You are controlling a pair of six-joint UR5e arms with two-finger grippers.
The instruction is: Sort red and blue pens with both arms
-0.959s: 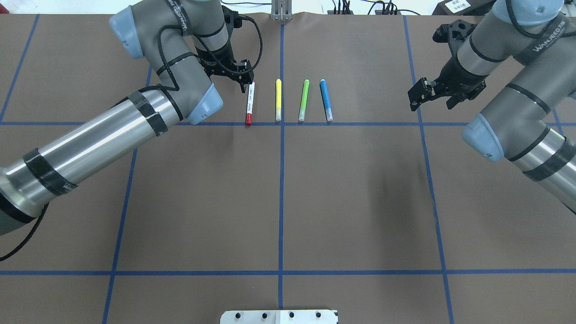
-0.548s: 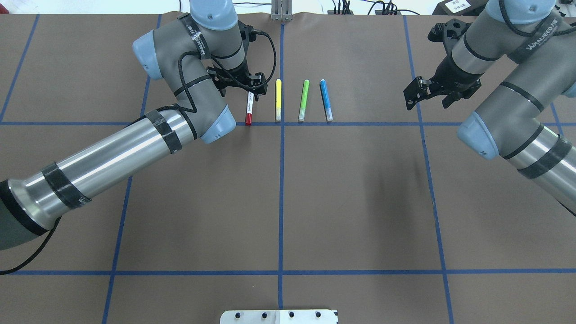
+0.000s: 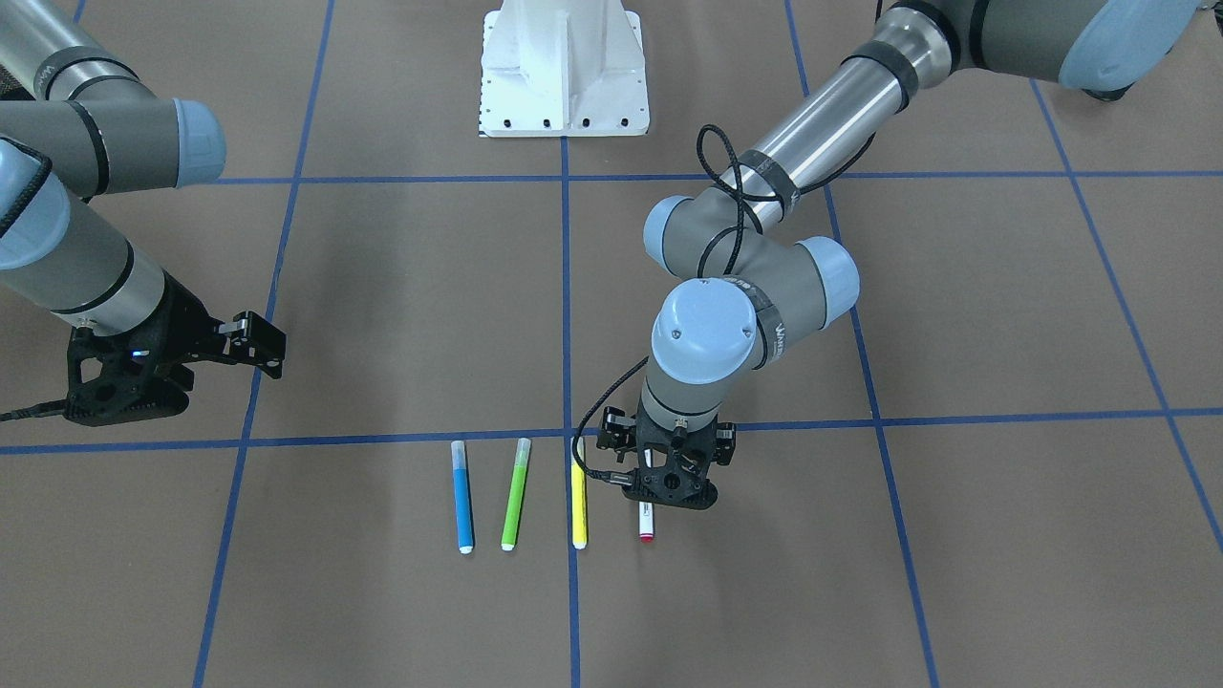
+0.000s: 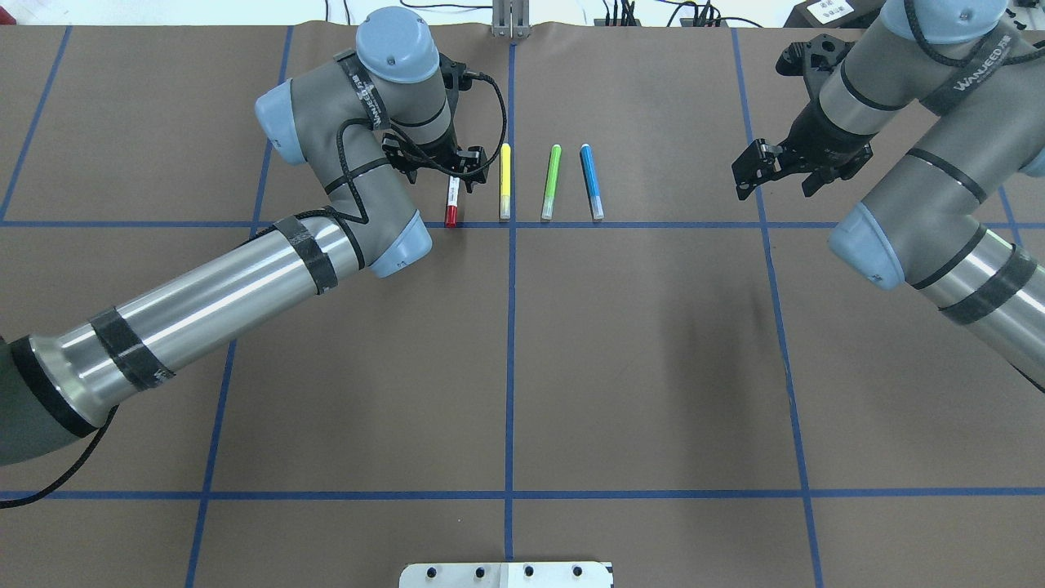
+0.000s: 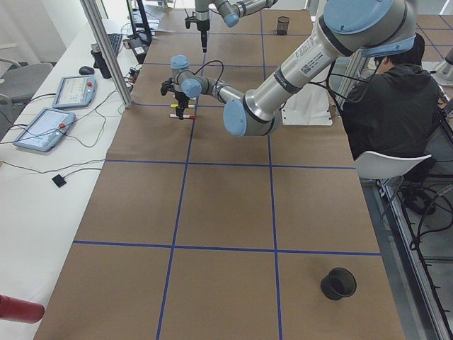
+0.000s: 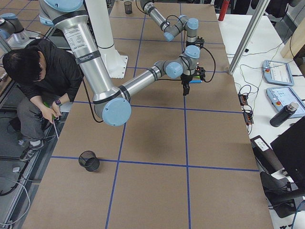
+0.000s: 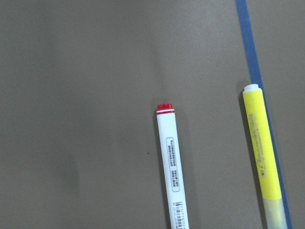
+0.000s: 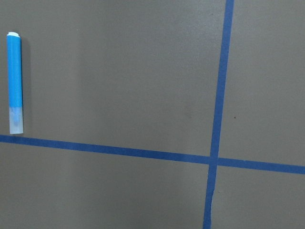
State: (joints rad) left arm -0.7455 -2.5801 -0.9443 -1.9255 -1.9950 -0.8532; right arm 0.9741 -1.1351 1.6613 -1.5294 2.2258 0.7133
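Pen row by the tabletop's far edge

From the left: the left gripper (image 4: 447, 170) hung low over the far end of the red pen (image 4: 451, 204), jaws apart and holding nothing, pen flat on the tabletop (image 4: 522, 367). Next in line were the yellow marker (image 4: 504, 181), green marker (image 4: 552, 181) and blue pen (image 4: 592, 181). The right gripper (image 4: 774, 184) hovered wide open, well apart, toward the right edge.

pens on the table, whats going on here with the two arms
A red pen, yellow pen, green pen and blue pen lie in a row on the table. The left gripper hangs right over the red pen, apparently open; nothing is lifted. The right gripper is open, off to the side of the blue pen, touching nothing.
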